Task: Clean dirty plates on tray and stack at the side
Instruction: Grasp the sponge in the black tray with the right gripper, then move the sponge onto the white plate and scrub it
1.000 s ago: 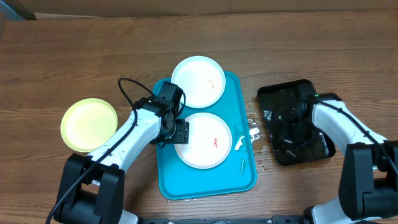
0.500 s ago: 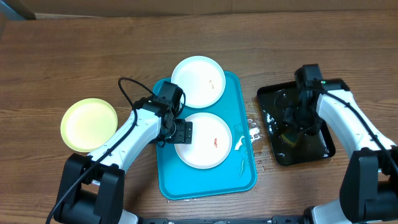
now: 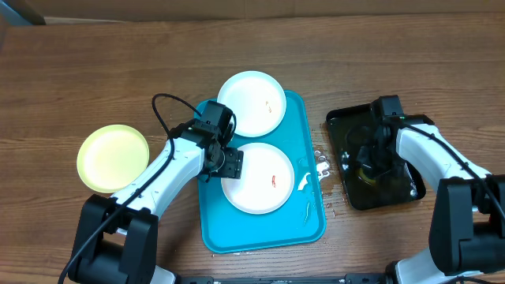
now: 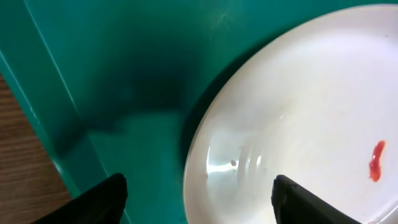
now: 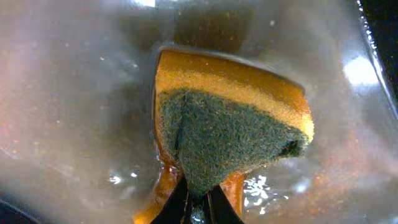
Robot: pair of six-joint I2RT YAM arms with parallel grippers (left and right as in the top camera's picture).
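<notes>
A brown wooden table point(image 3: 394, 63) with a plank grain is seen from above; of the room, only a dark shape at the far left corner point(image 3: 20, 12) is visible. A turquoise tray point(image 3: 260, 229) lies in the middle of the table. A near white plate point(image 3: 260, 177) with a red smear rests inside it, and a far white plate point(image 3: 251, 103) is laid over the tray's far rim. A yellow-green plate point(image 3: 113, 158) is set on the bare wood, well to the left of the tray.

The left gripper point(image 3: 230, 164) is held over the left edge of the near white plate, its fingers point(image 4: 99, 199) spread wide and nothing grasped.

To the right, a glossy black tray point(image 3: 394, 193) with water in it is seen. Above it, the right gripper point(image 3: 369, 158) is clenched on a yellow-and-green sponge point(image 5: 230, 124). White splashes point(image 3: 319, 166) are scattered on the wood between the two trays.
</notes>
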